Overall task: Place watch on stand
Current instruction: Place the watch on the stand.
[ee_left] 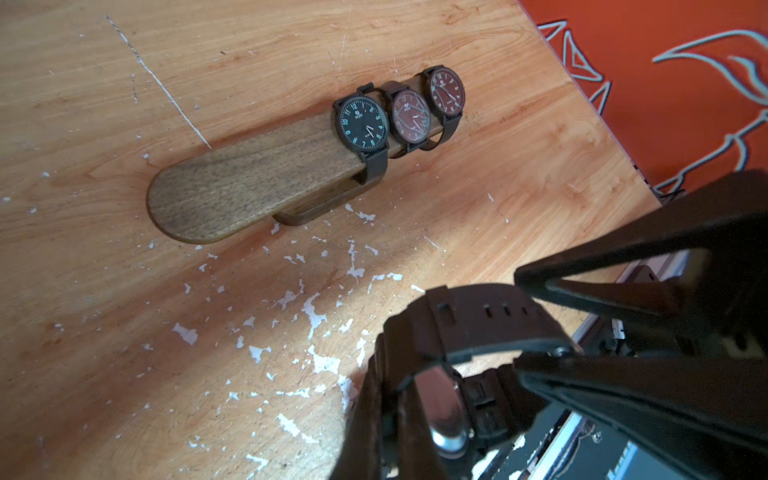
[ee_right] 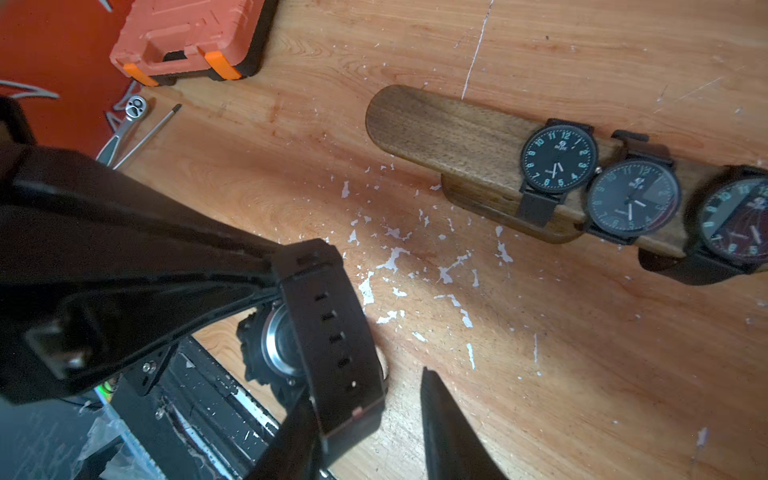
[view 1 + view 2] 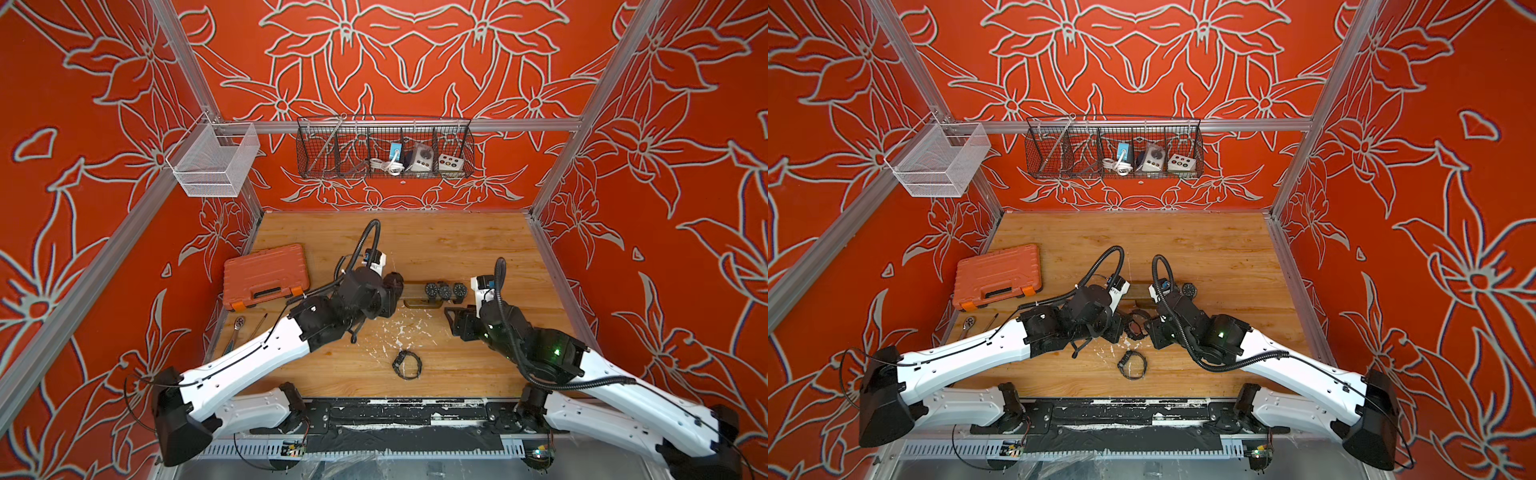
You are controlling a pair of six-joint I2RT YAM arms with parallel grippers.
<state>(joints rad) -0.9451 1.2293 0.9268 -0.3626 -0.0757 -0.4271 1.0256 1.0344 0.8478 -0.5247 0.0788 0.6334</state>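
Clearly the watch (image 1: 457, 326) hangs pinched inside the left claw (image 1: 519, 322).

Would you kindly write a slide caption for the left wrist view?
Left end effector pinches a dark watch by its strap; beyond, the wooden stand holds three watches at one end.

So the long brown wooden bar stand (image 1: 249, 183) sits about mid-way across the wooden table (image 3: 457, 245), with three round-faced black watches (image 1: 409, 112) strapped side by side on its right-hand part. The orange plastic tool case (image 3: 266, 276) is off to the left, and a metal ratchet wrench (image 3: 235, 328) and a thin metal rod (image 3: 257, 326) lie just in front of it. A chunky black watch (image 3: 407, 364) lies on the table well in front of the stand. Another black strap watch (image 1: 478, 320) is up in the left gripper (image 1: 519, 322), also on the stand's near side. A dark wire basket (image 3: 316, 149) hangs on the back wall, and a white mesh basket (image 3: 212, 166) hangs in the back-left corner.
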